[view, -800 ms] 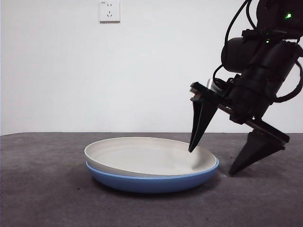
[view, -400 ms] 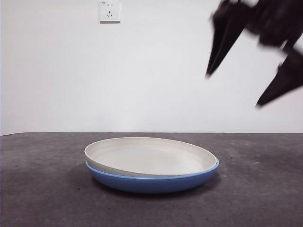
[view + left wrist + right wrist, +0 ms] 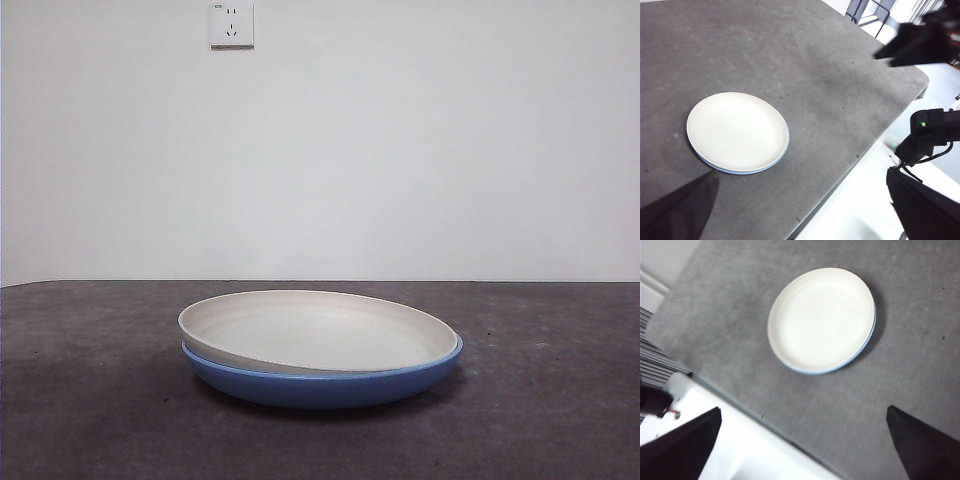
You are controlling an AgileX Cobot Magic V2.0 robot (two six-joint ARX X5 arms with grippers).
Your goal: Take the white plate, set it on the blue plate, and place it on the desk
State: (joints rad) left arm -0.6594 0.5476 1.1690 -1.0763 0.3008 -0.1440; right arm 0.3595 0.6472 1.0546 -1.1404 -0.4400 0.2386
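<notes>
The white plate (image 3: 315, 335) sits nested in the blue plate (image 3: 325, 385), a little off centre, so that the blue rim shows as a crescent along one side; it appears to rest there by its own weight, which suggests the stacking step is done and the move back to the tabletop (image 3: 90, 420) is not yet begun; nothing touches either plate. The left claw (image 3: 805, 210) hangs high above the tabletop with its jaws spread wide and empty; the right claw (image 3: 805, 450) is likewise raised, wide apart and holding nothing, well clear of the stack. The tabletop is dark grey, matte and faintly mottled, bare around the plates; behind it stands a plain white wall (image 3: 420, 150) with a socket (image 3: 231, 23) high up.
</notes>
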